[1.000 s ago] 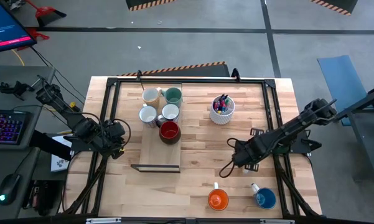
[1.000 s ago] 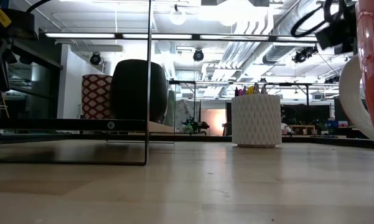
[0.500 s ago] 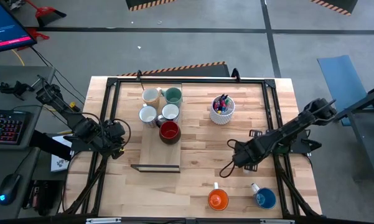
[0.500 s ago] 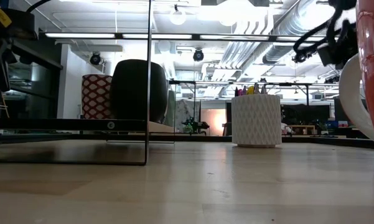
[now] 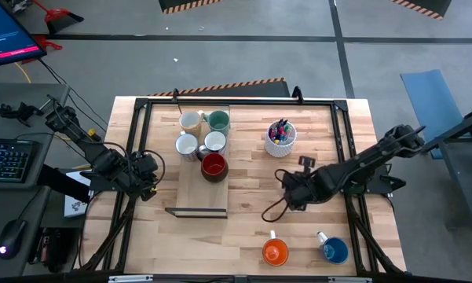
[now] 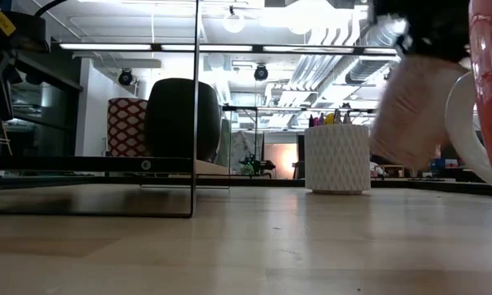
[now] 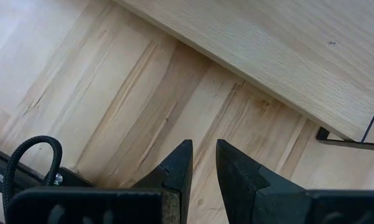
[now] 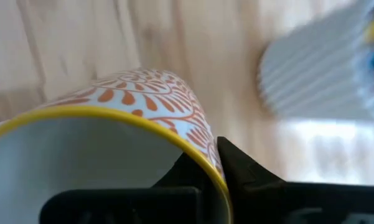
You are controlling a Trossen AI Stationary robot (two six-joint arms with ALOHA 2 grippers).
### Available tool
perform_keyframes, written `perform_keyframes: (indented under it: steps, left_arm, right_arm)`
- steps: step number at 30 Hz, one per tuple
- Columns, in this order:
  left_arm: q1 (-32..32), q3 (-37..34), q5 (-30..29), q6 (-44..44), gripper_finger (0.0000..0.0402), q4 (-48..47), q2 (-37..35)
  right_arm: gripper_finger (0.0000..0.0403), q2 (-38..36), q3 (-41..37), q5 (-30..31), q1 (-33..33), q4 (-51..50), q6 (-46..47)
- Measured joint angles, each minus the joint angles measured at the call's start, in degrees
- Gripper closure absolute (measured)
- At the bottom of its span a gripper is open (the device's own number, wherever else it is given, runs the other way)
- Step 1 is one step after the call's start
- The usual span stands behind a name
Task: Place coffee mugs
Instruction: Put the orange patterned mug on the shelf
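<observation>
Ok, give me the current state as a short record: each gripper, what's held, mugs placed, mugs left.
right gripper: shut on the rim of a leaf-patterned mug, above the table's middle right
left gripper: empty, fingers slightly apart, over the wooden table at its left edge
mugs on the board: five, among them a red mug and a green mug
mugs left near the front edge: an orange mug, a blue mug
pen cup: standing right of the board

Five mugs (image 5: 203,142) clustered left of pen cup (image 5: 280,139); two mugs (image 5: 305,251) at desk (image 5: 243,200) front edge.
</observation>
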Motion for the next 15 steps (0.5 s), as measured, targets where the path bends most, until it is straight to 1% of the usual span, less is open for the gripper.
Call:
perform_keyframes:
  steps: [2, 4, 6, 10, 15]
  left_arm:
    - [0.00, 0.00, 0.00, 0.03, 0.0339, 0.00, 0.00]
    - [0.00, -0.01, 0.00, 0.31, 0.0339, -0.02, -0.02]
    - [0.00, 0.02, 0.53, 0.34, 0.0339, -0.02, 0.00]
    - [-0.19, 0.02, 2.12, 1.90, 0.0339, 0.13, 0.00]
    - [-2.88, 0.02, 1.25, 1.70, 0.0339, 0.16, 0.00]
  right_arm:
    - [0.0402, 0.00, 2.82, 3.07, -1.26, 0.95, -3.68]
    - [0.0402, 0.00, 5.51, 6.43, -2.86, 4.11, -8.63]
    - [0.0402, -0.02, 7.70, 7.40, -4.78, 8.46, -14.72]
    - [0.0402, -0.02, 10.52, 5.28, -9.03, 19.33, -26.33]
    - [0.0403, -0.02, 11.82, -0.14, -13.23, 28.85, -33.80]
